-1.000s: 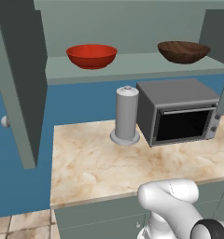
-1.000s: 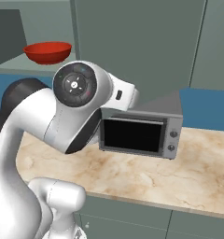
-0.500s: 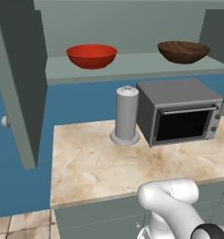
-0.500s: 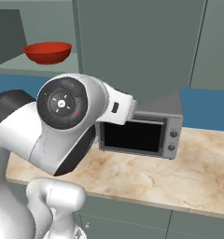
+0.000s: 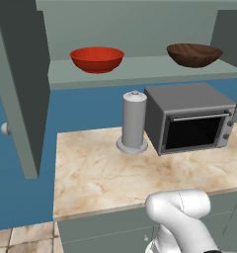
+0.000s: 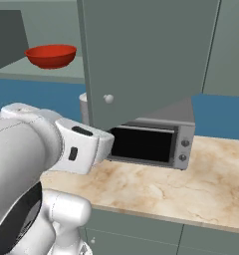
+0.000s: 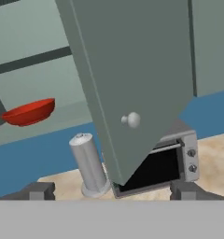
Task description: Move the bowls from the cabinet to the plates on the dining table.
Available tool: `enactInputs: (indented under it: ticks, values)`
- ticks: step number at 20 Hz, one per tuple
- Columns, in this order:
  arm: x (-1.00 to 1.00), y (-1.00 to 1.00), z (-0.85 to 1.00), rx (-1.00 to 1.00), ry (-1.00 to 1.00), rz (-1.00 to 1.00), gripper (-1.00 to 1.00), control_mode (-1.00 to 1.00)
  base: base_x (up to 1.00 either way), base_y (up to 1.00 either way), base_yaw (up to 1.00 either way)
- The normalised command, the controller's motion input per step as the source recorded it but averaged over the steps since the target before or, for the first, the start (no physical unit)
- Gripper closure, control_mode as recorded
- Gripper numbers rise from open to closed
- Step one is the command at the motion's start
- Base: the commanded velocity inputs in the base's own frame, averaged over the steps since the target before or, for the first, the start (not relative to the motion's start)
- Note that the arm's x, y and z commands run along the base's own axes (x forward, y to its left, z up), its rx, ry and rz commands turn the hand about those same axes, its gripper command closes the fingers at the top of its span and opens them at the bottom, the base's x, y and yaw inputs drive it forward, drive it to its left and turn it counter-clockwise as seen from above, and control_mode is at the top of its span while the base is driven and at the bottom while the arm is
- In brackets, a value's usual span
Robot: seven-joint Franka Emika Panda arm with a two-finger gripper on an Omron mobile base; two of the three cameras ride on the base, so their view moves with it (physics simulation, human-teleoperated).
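The glossy red bowl (image 5: 97,58) and the dark wood-grain bowl (image 5: 193,54) sit apart on the pale green shelf (image 5: 140,70) of the open cabinet (image 5: 21,89). The red bowl (image 6: 51,55) also appears in the right base view and as the red bowl (image 7: 29,112) at the left of the hand view. My gripper (image 7: 111,191) is open, its fingertips (image 7: 37,190) wide apart with nothing between them. It faces the cabinet door (image 7: 132,70) and its round knob (image 7: 131,120) from a distance. The plates and the dining table are out of view.
A grey toaster oven (image 5: 189,116) and an upright grey cylinder (image 5: 134,123) stand on the marble counter (image 5: 100,173) below the shelf. The open right door (image 6: 141,55) hangs out over the oven. The left door's knob (image 5: 5,129) sticks out at the left.
In the right base view my arm's big joint has swung down and to the left, uncovering the cabinet door and the oven. The bowls have not moved.
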Motion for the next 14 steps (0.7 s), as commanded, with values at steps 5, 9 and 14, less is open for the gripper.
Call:
enactInputs:
  ticks: [5, 9, 14]
  values:
    - [-0.55, 0.81, 0.00, -0.01, 0.00, -0.14, -1.00, -1.00, 0.00, 0.00, 0.00]
    - [-0.07, 0.75, 0.00, -0.07, 0.00, -0.14, -1.00, -1.00, 0.00, 0.00, 0.00]
    - [0.10, 0.61, 0.00, -0.14, 0.03, -0.16, -1.00, -1.00, 0.00, 0.00, 0.00]
